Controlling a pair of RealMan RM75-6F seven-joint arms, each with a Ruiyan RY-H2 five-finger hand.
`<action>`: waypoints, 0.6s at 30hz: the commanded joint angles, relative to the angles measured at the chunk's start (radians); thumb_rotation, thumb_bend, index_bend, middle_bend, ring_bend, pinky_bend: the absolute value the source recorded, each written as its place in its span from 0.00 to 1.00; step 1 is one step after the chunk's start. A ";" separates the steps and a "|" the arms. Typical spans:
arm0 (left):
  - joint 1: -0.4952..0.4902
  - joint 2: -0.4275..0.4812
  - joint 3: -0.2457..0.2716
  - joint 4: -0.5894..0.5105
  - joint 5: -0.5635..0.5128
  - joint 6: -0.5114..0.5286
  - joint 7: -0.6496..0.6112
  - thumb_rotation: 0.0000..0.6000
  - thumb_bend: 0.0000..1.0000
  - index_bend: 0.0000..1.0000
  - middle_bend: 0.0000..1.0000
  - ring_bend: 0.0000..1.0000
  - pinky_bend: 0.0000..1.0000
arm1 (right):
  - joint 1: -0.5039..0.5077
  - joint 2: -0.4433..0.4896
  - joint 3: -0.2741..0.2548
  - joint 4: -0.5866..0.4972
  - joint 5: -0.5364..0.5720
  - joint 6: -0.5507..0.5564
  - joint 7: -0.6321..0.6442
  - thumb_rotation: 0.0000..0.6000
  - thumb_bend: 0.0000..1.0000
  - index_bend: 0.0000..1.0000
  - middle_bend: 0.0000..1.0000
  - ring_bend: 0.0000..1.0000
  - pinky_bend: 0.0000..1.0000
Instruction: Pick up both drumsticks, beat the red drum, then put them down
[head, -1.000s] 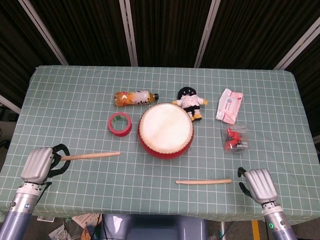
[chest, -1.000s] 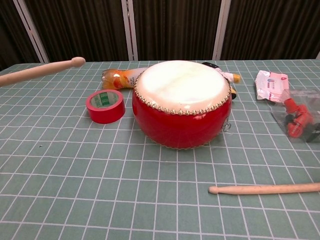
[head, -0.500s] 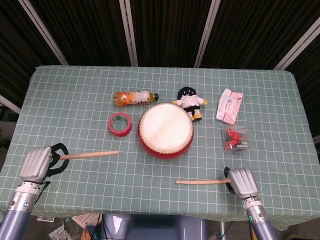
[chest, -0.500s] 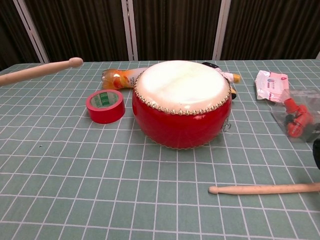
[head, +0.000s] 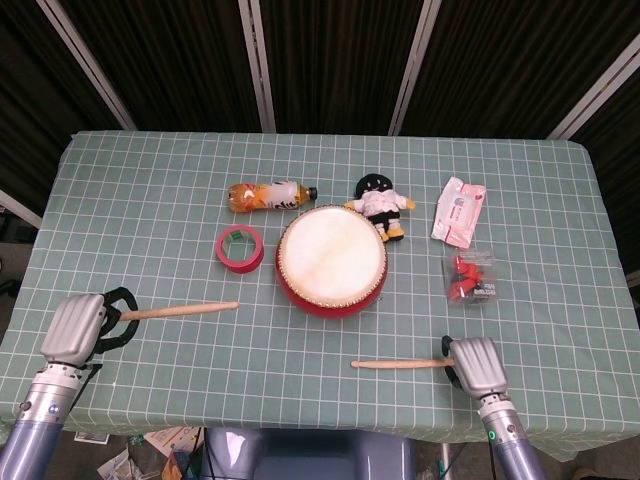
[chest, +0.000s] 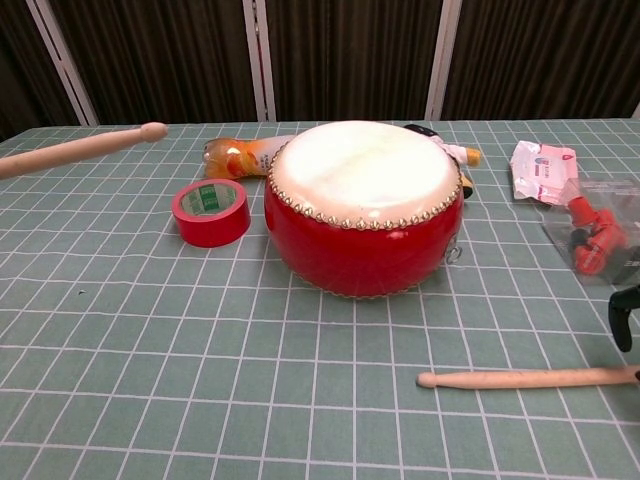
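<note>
Green checked table (head: 150, 200), red drum (head: 331, 261) central — left hand (head: 75, 327) grips its drumstick (head: 180, 311) left of the drum; right hand (head: 476, 364) has slid onto the second drumstick (head: 400, 364) before the drum, grasp unclear — pickup nearly complete.

two drumsticks (head: 178, 311) (head: 398, 364), one drum (head: 331, 260), one tape roll (head: 240, 247), one bottle (head: 268, 194), one doll (head: 380, 203).

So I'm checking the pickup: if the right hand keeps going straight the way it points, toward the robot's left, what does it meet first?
Probably the drumstick lying on the table: the right hand sits at its butt end.
</note>
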 joint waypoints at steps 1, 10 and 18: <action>0.000 0.000 -0.001 0.001 -0.001 -0.001 -0.001 1.00 0.55 0.76 1.00 1.00 1.00 | 0.003 -0.008 -0.003 0.011 0.006 -0.002 -0.005 1.00 0.35 0.51 1.00 1.00 1.00; 0.000 -0.002 -0.006 0.006 -0.006 -0.007 0.003 1.00 0.55 0.76 1.00 1.00 1.00 | 0.008 -0.028 -0.010 0.029 0.020 0.001 -0.015 1.00 0.35 0.48 1.00 1.00 1.00; 0.001 -0.003 -0.007 0.006 -0.009 -0.010 0.007 1.00 0.55 0.76 1.00 1.00 1.00 | 0.015 -0.058 -0.017 0.050 0.036 -0.007 -0.027 1.00 0.35 0.48 1.00 1.00 1.00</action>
